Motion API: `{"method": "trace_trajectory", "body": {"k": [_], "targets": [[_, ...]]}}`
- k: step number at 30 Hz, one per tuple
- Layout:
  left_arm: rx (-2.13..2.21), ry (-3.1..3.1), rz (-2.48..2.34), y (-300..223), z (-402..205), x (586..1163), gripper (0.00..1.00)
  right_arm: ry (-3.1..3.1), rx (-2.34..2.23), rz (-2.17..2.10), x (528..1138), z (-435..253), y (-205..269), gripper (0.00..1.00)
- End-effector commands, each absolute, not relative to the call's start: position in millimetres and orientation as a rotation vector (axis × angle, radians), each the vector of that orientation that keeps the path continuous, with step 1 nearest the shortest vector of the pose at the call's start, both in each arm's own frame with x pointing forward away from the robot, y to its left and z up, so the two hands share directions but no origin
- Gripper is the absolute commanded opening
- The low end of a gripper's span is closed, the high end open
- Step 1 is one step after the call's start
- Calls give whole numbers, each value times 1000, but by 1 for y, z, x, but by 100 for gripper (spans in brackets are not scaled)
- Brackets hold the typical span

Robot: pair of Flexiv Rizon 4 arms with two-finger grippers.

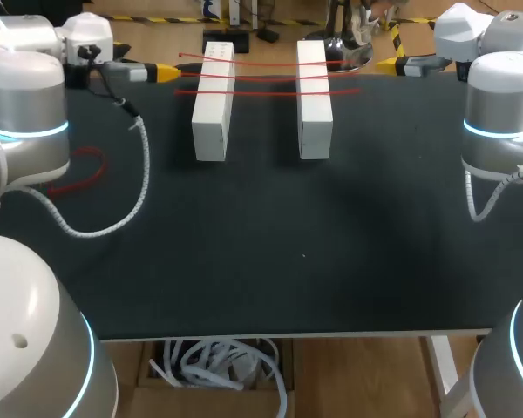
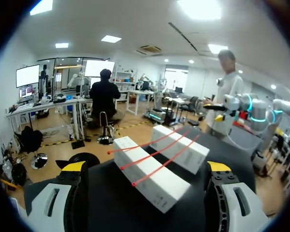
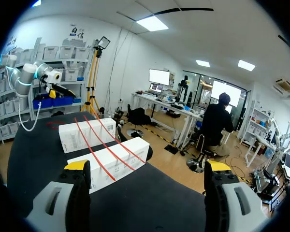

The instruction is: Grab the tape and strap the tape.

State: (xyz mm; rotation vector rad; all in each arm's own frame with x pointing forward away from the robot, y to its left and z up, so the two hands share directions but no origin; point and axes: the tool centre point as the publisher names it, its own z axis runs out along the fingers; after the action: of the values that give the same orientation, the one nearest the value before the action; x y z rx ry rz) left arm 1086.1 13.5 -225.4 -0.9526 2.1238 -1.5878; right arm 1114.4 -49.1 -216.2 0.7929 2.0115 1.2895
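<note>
Left tool (image 1: 167, 73) and right tool (image 1: 388, 64) spread, empty | thin red tape strips (image 1: 266, 77) bridge white rectangular blocks (image 1: 213, 109), seemingly raised for gripping

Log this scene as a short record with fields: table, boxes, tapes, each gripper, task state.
table: black table
boxes: two white boxes, the left box and the right box, lying parallel with a gap between them, at the far side
tapes: three red tapes laid across the tops of both boxes
left gripper: open, holding nothing, beside the left box near the tapes' ends
right gripper: open, holding nothing, out beyond the right box
task state: no tape grabbed yet
</note>
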Motion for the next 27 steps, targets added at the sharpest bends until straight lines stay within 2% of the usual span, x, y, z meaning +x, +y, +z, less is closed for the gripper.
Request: {"method": "trace_trajectory", "body": {"k": [1, 11, 12, 13, 14, 17, 19, 20, 23, 27], "targets": [[-607, 2313, -1737, 25, -238, 1092, 100, 2012, 793, 1289, 1114, -216, -49, 100], [-463, 2336, -1832, 17, -252, 1098, 100, 2012, 793, 1289, 1114, -216, -49, 100], [-463, 2334, -1837, 16, -252, 1098, 80, 2012, 793, 1289, 1114, -216, -49, 100], [-470, 2333, -1841, 16, -253, 1099, 46, 2012, 793, 1289, 1114, -216, -49, 100], [-453, 2336, -1854, 15, -253, 1099, 39, 2012, 793, 1289, 1114, -216, -49, 100], [-424, 2349, -1865, 12, -255, 1099, 43, 2012, 793, 1289, 1114, -216, -49, 100], [-419, 2357, -1863, 10, -256, 1098, 33, 2012, 793, 1289, 1114, -216, -49, 100], [-412, 2357, -1875, 10, -257, 1098, 33, 2012, 793, 1289, 1114, -216, -49, 100], [-402, 2366, -1889, 8, -259, 1099, 40, 2012, 793, 1289, 1114, -216, -49, 100], [-385, 2379, -1899, 6, -262, 1100, 40, 2012, 793, 1289, 1114, -216, -49, 100]]}}
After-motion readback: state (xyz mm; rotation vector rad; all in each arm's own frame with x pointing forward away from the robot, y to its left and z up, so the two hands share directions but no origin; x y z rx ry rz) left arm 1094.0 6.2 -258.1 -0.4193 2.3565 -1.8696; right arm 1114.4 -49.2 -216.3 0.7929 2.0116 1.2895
